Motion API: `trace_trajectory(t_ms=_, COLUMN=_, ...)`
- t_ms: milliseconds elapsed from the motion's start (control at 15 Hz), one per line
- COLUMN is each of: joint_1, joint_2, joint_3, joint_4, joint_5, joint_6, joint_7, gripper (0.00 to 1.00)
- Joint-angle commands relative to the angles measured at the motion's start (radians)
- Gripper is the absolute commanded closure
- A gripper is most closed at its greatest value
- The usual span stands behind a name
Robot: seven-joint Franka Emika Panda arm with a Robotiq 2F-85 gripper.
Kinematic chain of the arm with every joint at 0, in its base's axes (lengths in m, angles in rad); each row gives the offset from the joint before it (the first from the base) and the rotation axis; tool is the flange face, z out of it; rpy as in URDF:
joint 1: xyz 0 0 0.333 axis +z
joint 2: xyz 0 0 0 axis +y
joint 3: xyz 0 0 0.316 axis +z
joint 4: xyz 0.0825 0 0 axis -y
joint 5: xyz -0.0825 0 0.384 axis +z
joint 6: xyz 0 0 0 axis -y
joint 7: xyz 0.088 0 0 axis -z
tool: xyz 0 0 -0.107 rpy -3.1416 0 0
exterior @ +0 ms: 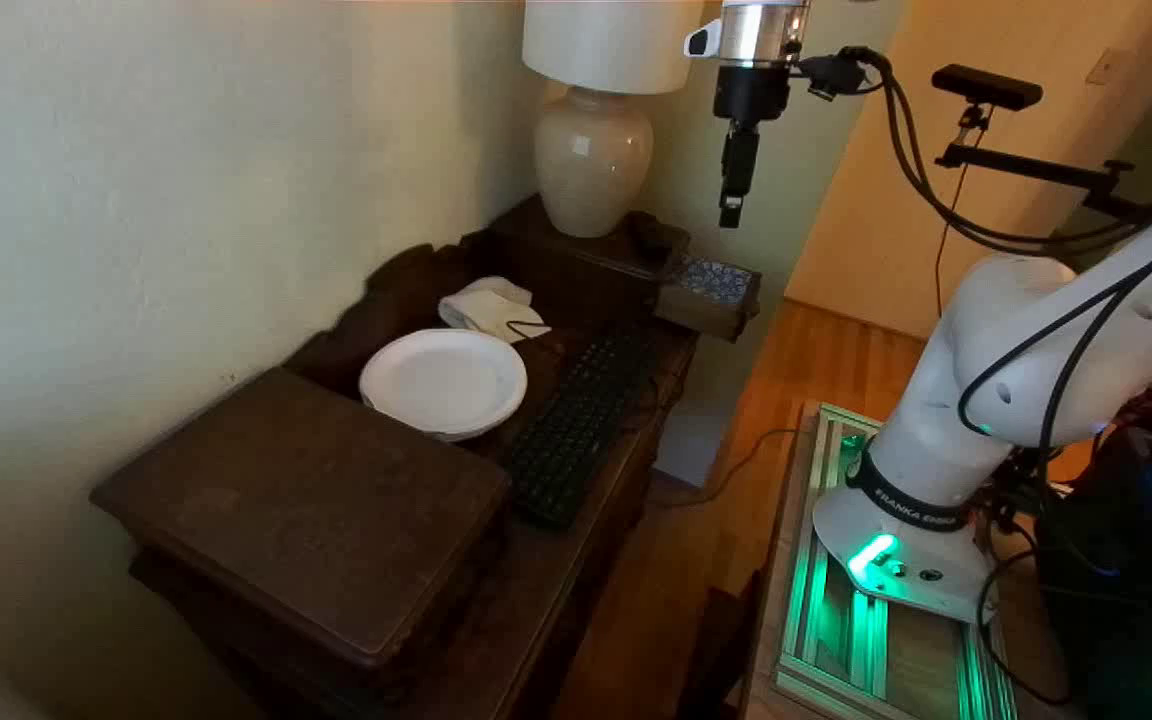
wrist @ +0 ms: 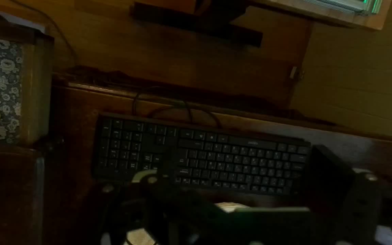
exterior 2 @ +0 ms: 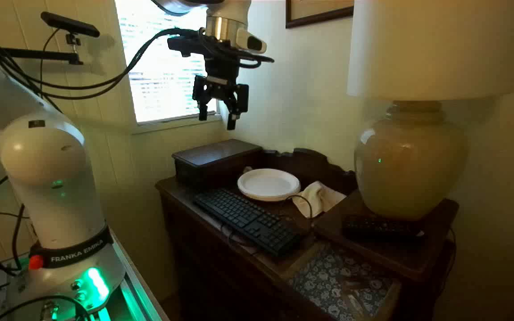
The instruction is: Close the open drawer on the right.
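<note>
Wall (exterior: 186, 180) plain, pale, behind dresser (exterior 2: 212, 249); dresser dark wood, scalloped back rail (exterior 2: 315, 161), raised section (exterior: 306, 490) at each end; lamp (exterior: 596, 125) on one section, glossy cream base, white shade; window (exterior 2: 163, 89) glaring white, faint horizontal slats; panelling (exterior 2: 121, 178) beside and under it, vertically grooved; frame (exterior 2: 321, 18) dark, high on wall, partly cropped; floor (exterior: 826, 360) orange-brown boards; room dim, dresser front in shadow.

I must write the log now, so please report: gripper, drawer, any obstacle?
Gripper open, empty, in the air. Floral-lined wooden drawer pulled out. Computer keyboard beside it, seemingly not blocking.
</note>
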Motion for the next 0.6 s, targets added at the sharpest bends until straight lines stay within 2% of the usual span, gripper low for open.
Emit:
trace_trajectory(t_ms=0, joint_1=-0.007, joint_2=0.002, joint_3=0.006, joint_4=0.002, joint_5=0.004, joint_6=-0.001, joint_7=-0.003, gripper=0.00)
trace_trajectory(t_ms=333, joint_1=-0.007, joint_2=0.002, joint_3=0.006, joint_4=0.002, joint_5=0.004, joint_6=-0.001, joint_7=-0.003, gripper=0.00)
trace_trajectory(t_ms=533, joint_1=-0.024, joint_2=-0.007, joint_3=-0.008, joint_4=-0.010, joint_5=-0.025, joint_6=0.043, joint_7=-0.020, gripper=0.00)
